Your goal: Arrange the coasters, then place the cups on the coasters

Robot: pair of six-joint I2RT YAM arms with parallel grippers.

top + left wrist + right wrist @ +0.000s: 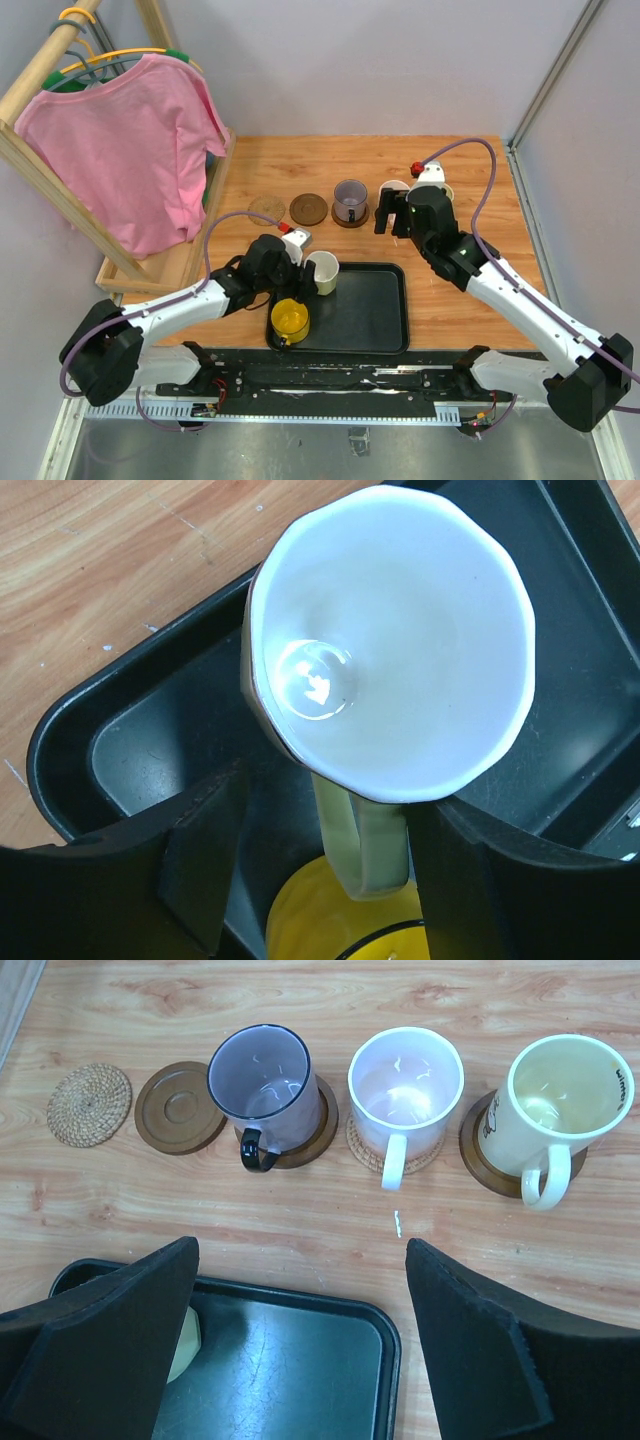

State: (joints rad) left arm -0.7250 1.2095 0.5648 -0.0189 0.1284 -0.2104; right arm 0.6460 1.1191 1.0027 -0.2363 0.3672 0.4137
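A pale yellow-cream cup stands in the black tray, with a bright yellow cup just beside it. My left gripper straddles the pale cup's handle. Its right finger is against the handle and a gap shows on the left side. In the right wrist view a greyish purple cup, a pale pink cup and a cream-white cup each stand on a coaster. A cork coaster and a brown coaster lie bare to their left. My right gripper hangs open over the tray's far edge, holding nothing.
A wooden rack with a pink shirt stands at the far left, its base reaching the table's left side. The tray lies near the front edge between both arms. Grey walls close in the back and the right.
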